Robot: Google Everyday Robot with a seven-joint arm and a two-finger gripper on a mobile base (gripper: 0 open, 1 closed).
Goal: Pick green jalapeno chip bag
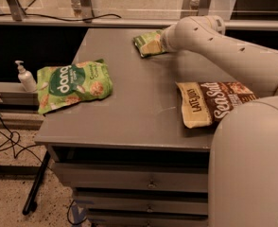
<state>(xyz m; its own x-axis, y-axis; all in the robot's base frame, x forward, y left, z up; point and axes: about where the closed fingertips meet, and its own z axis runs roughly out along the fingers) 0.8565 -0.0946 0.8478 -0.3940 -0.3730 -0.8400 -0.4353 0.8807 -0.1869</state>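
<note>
The small dark olive-green jalapeno chip bag (147, 43) lies flat at the far middle of the grey table (139, 98). My arm reaches in from the right, and my gripper (162, 42) is at the bag's right end, down at table level and mostly hidden behind my wrist. The right part of the bag is covered by the gripper. I cannot tell whether the bag is held.
A larger bright green "dang" bag (73, 85) lies at the table's left edge. A brown and cream "Late July" bag (210, 101) lies at the right, partly under my arm. A pump bottle (24, 77) stands on a ledge to the left. Drawers (148, 183) sit below the table.
</note>
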